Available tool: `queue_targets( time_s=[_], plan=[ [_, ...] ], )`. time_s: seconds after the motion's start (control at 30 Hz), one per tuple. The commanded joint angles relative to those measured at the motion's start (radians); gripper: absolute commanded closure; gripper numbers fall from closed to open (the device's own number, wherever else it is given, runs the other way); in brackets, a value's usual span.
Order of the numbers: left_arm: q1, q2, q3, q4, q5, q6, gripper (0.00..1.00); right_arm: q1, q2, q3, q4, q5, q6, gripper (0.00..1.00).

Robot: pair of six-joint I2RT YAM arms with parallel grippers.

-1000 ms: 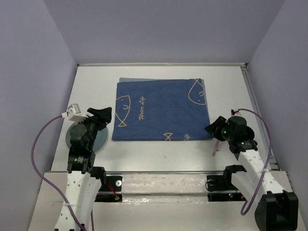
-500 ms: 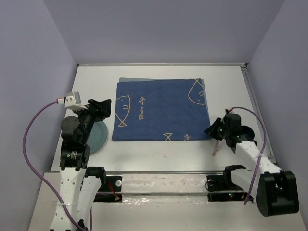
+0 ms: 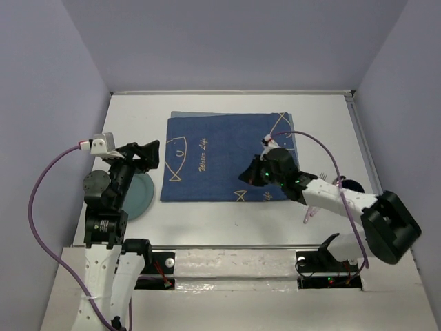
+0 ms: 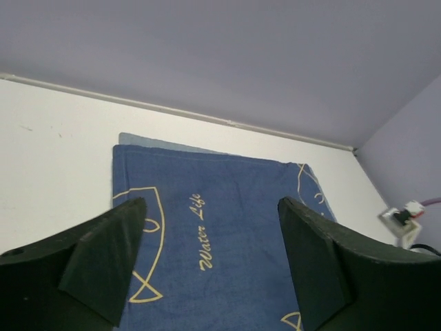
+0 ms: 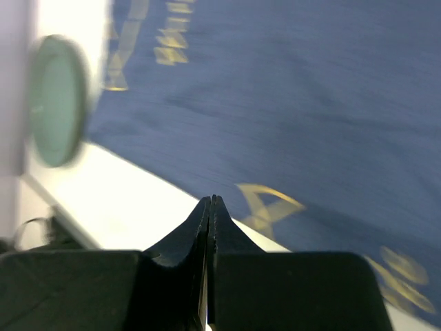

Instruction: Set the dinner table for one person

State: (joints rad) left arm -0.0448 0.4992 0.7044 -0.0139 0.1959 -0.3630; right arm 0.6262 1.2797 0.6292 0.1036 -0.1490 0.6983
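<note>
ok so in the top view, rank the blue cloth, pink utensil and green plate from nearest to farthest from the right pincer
From the right pincer:
1. blue cloth, directly beneath it.
2. pink utensil, to its right, off the cloth.
3. green plate, far left, beside the left arm.

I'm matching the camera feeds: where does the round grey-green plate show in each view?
Top external: plate at left, beside the blue cloth, partly under the left arm.
Left wrist: not in it.
Right wrist: upper left, blurred.
Shared landmark: the blue cloth, in all three.
</note>
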Motion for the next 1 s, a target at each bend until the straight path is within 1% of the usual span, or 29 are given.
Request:
queue_targets(
  time_s=[0.0, 0.03, 0.07, 0.1, 0.13, 0.17, 0.2, 0.23, 0.27, 0.33, 0.37, 0.5, 0.57, 0.67, 0.7, 0.87, 0.97],
  plan=[
    [-0.004, -0.005, 0.041, 0.114, -0.024, -0.002, 0.09, 0.144, 0.249, 0.267, 0.266, -0.036, 0.069, 1.00],
    [-0.004, -0.005, 0.049, 0.121, -0.029, -0.008, 0.06, 0.191, 0.304, 0.312, 0.298, -0.065, 0.102, 0.98],
    [-0.004, 0.001, 0.059, 0.124, -0.035, -0.010, 0.04, 0.211, 0.358, 0.355, 0.333, -0.089, 0.122, 0.95],
    [-0.004, 0.004, 0.075, 0.133, -0.050, -0.010, 0.02, 0.233, 0.454, 0.395, 0.379, -0.086, 0.139, 0.92],
    [-0.004, 0.010, 0.081, 0.137, -0.065, -0.004, 0.01, 0.269, 0.502, 0.484, 0.389, -0.080, 0.157, 0.85],
    [-0.004, 0.009, 0.076, 0.140, -0.079, 0.004, 0.01, 0.286, 0.547, 0.531, 0.393, -0.078, 0.161, 0.82],
    [-0.004, 0.007, 0.067, 0.140, -0.116, 0.004, 0.01, 0.300, 0.635, 0.578, 0.393, -0.080, 0.167, 0.75],
    [-0.004, 0.004, 0.055, 0.141, -0.130, 0.004, 0.01, 0.314, 0.677, 0.624, 0.389, -0.084, 0.171, 0.73],
    [-0.001, -0.002, 0.041, 0.140, -0.139, 0.004, 0.01, 0.334, 0.717, 0.709, 0.384, -0.107, 0.184, 0.71],
    [0.000, -0.001, 0.033, 0.120, -0.138, 0.012, 0.01, 0.352, 0.817, 0.783, 0.375, -0.116, 0.193, 0.65],
    [-0.003, -0.005, 0.029, 0.120, -0.133, 0.012, 0.01, 0.366, 0.849, 0.844, 0.361, -0.121, 0.201, 0.65],
    [-0.004, -0.005, 0.029, 0.120, -0.127, 0.013, 0.01, 0.386, 0.972, 0.960, 0.328, -0.124, 0.233, 0.62],
    [-0.004, -0.005, 0.027, 0.124, -0.119, 0.013, 0.01, 0.386, 1.041, 1.019, 0.276, -0.123, 0.228, 0.62],
    [-0.004, -0.008, 0.024, 0.127, -0.105, 0.010, 0.01, 0.397, 1.099, 1.121, 0.191, -0.092, 0.218, 0.62],
    [-0.004, -0.010, 0.023, 0.129, -0.105, 0.009, 0.01, 0.397, 1.133, 1.168, 0.130, -0.078, 0.208, 0.62],
    [-0.004, -0.007, 0.023, 0.129, -0.105, 0.007, 0.01, 0.397, 1.181, 1.192, 0.116, -0.073, 0.217, 0.62],
    [-0.004, -0.004, 0.023, 0.131, -0.095, 0.004, 0.01, 0.397, 1.219, 1.225, 0.113, -0.127, 0.228, 0.62]
  ],
)
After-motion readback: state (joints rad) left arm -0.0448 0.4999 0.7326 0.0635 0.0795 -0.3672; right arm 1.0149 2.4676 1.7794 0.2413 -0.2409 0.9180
